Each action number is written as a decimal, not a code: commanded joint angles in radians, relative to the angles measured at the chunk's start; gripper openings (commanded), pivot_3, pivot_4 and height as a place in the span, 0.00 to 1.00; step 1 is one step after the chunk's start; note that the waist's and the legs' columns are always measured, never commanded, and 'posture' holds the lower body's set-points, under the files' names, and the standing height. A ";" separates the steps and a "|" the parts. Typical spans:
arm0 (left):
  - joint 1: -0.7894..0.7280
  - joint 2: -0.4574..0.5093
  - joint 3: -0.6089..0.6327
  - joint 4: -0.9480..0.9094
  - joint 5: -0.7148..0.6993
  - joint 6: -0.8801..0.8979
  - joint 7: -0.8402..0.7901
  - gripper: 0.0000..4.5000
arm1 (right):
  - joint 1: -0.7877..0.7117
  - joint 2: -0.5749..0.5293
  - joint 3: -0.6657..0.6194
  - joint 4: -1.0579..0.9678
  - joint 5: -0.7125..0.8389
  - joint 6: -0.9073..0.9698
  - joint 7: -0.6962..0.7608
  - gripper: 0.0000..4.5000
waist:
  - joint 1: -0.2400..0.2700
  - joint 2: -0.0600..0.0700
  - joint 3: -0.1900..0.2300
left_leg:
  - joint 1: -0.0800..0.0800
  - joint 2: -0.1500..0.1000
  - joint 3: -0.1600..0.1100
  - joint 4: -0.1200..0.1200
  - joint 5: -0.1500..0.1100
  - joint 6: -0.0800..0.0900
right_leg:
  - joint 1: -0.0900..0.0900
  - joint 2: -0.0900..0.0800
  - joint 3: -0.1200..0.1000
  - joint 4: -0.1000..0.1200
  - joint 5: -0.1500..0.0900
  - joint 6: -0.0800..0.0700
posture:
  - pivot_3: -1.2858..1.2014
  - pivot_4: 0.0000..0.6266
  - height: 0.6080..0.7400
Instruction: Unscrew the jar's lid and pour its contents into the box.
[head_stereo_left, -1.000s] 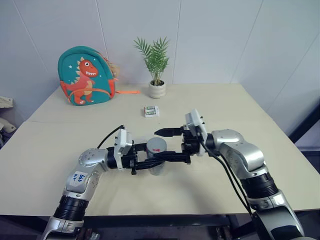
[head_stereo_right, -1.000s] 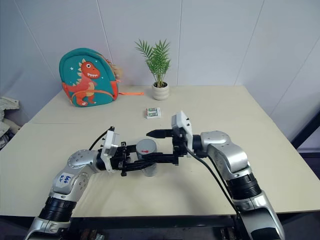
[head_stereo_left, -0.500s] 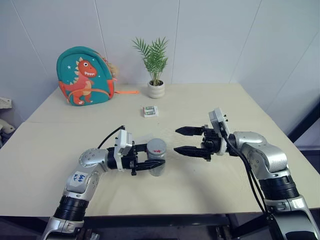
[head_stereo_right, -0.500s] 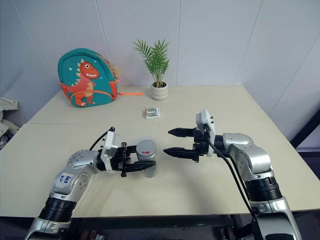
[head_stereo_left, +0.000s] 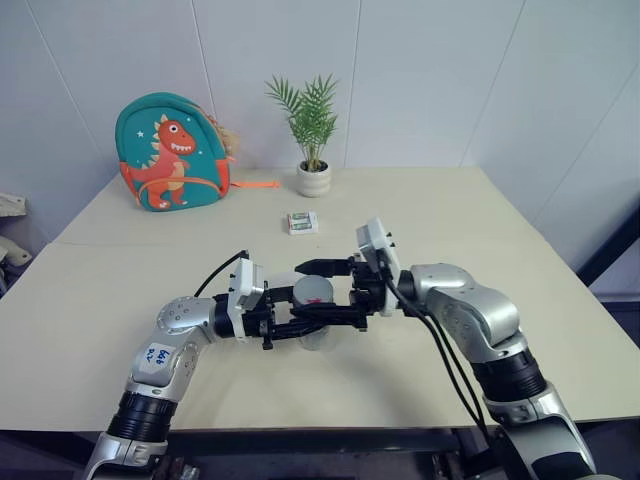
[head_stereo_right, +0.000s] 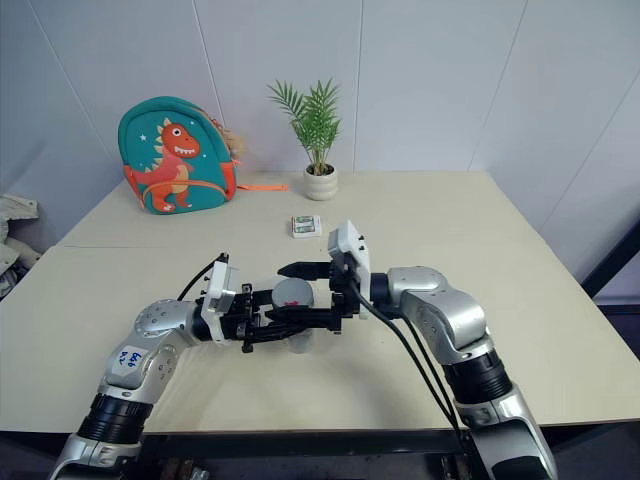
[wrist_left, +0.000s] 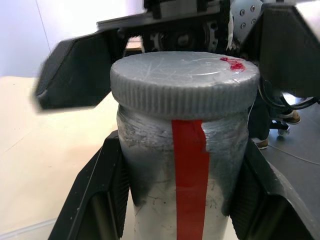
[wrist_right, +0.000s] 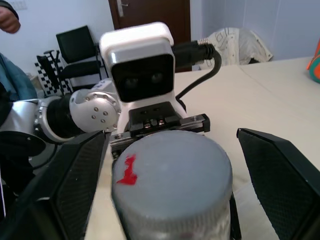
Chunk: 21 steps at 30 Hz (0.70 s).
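Between left claw (head_stereo_left: 296, 327) fingers: jar (wrist_left: 185, 185), lid (wrist_left: 185, 82) on, contents hidden.

Lighting was bright, even and diffuse. Soft shadows lay on the worktop (head_stereo_left: 520, 230) under the arms. Left wrist view: background overexposed, near finger (wrist_left: 75, 72) blurred; jar (wrist_left: 182, 180) sharp.

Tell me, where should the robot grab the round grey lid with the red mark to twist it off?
Probably by its ridged rim, one finger on each side, coming in level from the robot's right. The round silver-grey lid sticks up free above the left gripper, which clamps the silver-grey jar lower down. The open right gripper already straddles it.
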 joint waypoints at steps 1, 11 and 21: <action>-0.017 0.006 0.007 -0.029 -0.005 -0.011 0.000 0.49 | -0.033 0.020 -0.004 0.018 -0.031 -0.038 -0.027 0.99 | 0.000 0.000 0.000 | 0.000 0.000 0.000 0.000 0.000 0.000 | 0.000 0.000 0.000 0.000 0.000 0.000 | 0.52 0.24 1.00; -0.016 0.005 0.001 -0.026 -0.009 -0.012 0.001 0.49 | -0.016 -0.008 -0.050 0.045 -0.041 -0.067 -0.033 0.99 | -0.001 0.000 0.000 | 0.000 0.000 0.000 0.000 0.000 0.000 | 0.000 0.000 0.000 0.000 0.000 0.000 | 0.52 0.24 1.00; -0.012 0.000 0.002 -0.027 -0.010 -0.014 0.006 0.49 | 0.032 -0.156 -0.129 0.105 -0.032 -0.097 0.007 0.99 | -0.001 0.000 0.000 | 0.000 0.000 0.000 0.000 0.000 0.000 | 0.000 0.001 0.000 0.000 0.000 0.000 | 0.52 0.24 1.00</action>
